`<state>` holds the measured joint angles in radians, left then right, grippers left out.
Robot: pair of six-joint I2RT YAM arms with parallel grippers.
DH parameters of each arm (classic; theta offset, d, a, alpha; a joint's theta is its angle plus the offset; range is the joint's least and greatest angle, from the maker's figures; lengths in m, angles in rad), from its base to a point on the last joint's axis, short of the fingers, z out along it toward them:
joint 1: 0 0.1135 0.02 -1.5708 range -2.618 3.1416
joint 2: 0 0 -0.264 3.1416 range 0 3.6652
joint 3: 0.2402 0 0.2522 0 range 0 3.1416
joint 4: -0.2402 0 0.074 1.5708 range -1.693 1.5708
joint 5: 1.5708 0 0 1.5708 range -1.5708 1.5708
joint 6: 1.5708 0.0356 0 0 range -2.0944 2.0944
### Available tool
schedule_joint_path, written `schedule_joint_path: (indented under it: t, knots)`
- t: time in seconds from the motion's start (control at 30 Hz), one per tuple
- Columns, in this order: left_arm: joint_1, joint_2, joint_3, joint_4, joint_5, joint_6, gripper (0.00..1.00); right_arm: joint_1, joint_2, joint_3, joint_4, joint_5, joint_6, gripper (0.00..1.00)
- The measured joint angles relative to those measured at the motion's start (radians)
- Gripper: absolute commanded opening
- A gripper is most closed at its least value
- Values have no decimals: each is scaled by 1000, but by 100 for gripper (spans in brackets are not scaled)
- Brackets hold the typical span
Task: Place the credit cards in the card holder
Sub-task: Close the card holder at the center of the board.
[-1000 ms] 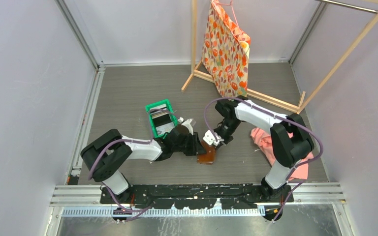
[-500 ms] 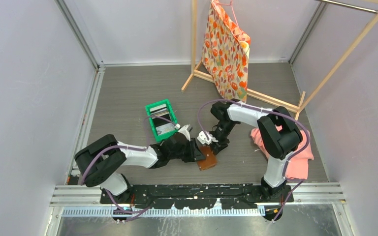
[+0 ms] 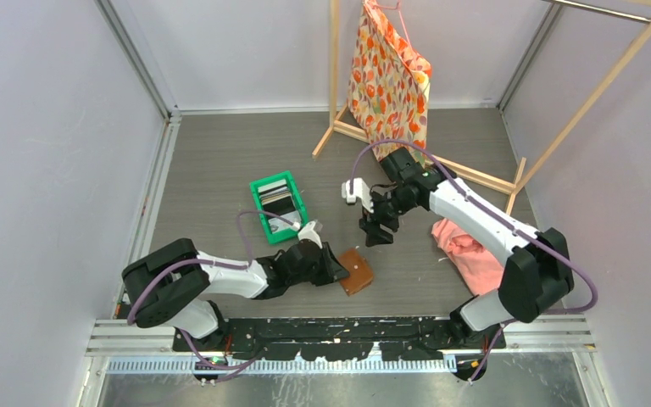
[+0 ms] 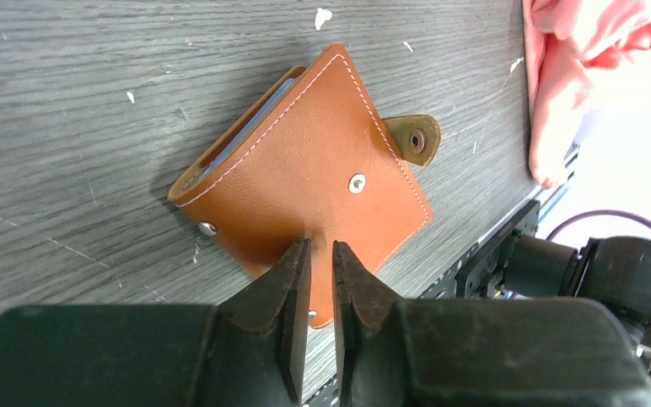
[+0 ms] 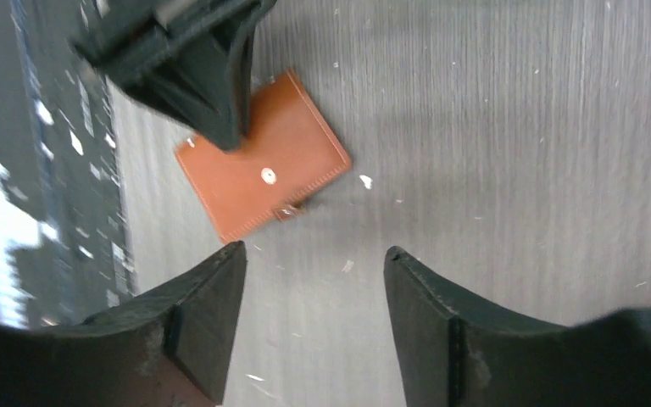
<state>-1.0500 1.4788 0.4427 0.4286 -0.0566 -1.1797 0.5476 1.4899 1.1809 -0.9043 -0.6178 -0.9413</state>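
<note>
Left wrist view: my left pincer stands over the near corner of the card holder, its fingers drawn almost together with only a slit between them. Whether they nip the leather or merely press on it, I cannot tell. The brown wallet lies folded shut and flat on the grey table, between my two arms and near the front edge. Its snap tab is unfastened and sticks out to one side, and blue lining shows along one slightly lifted edge. My right pincer hangs above the table some way off, fingers wide apart and holding nothing. What look to be the credit cards stand in the green bin by my left arm. I judge the holder light, thin and limp: it will slide under a sideways push and flop if lifted by one corner. The loose tab or the gaping edge looks the best place to take hold and peel the cover back while my other pincer pins the rest down. The cards should be stiff but slick, best pinched across a short edge.
</note>
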Motion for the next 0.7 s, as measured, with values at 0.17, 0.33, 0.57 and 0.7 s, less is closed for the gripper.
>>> schedule_joint_path:
  t: [0.17, 0.33, 0.57, 0.7]
  knots:
    - [-40, 2, 6, -14, -97, -55, 14, 2, -32, -69, 130, 15, 418, 60]
    - [-72, 1, 17, -45, -181, -101, 13, 3, 26, -166, 208, 96, 716, 58]
    - [-83, 0, 27, -68, -218, -128, 13, 20, 64, -169, 266, 145, 904, 56]
    - [-86, 1, 31, -75, -229, -130, 13, 60, 86, -169, 277, 172, 941, 53]
